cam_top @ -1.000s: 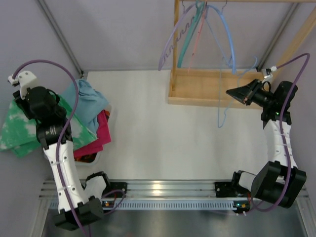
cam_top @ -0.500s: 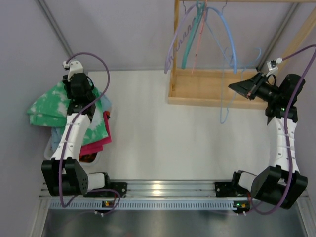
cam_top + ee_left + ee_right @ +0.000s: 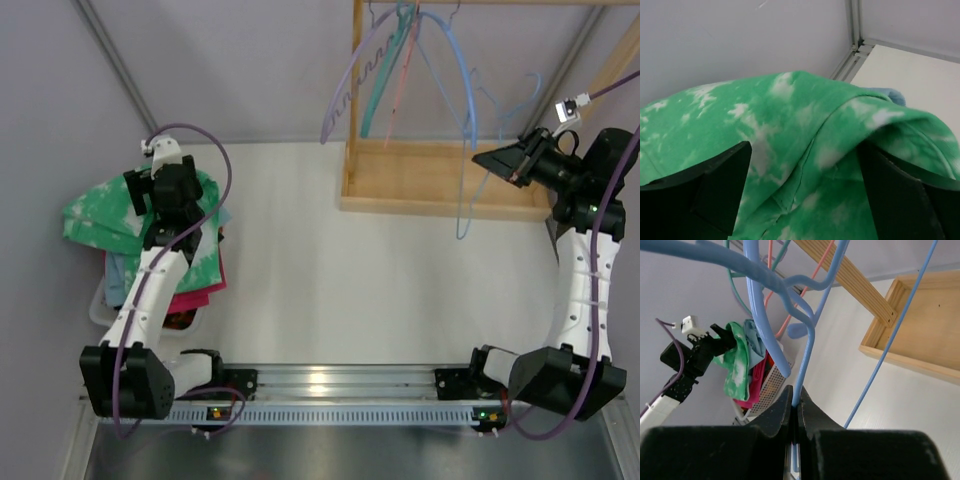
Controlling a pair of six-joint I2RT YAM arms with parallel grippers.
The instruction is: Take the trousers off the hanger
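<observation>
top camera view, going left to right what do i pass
green tie-dye cloth trousers → lilac plastic hanger → teal plastic hanger → black right gripper, shut on the thin pale blue wire hanger

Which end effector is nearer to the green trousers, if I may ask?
Left. The left end effector is right at the trousers, jaws open either side of them; the right end effector is across the table, clamping the hanger.
</observation>
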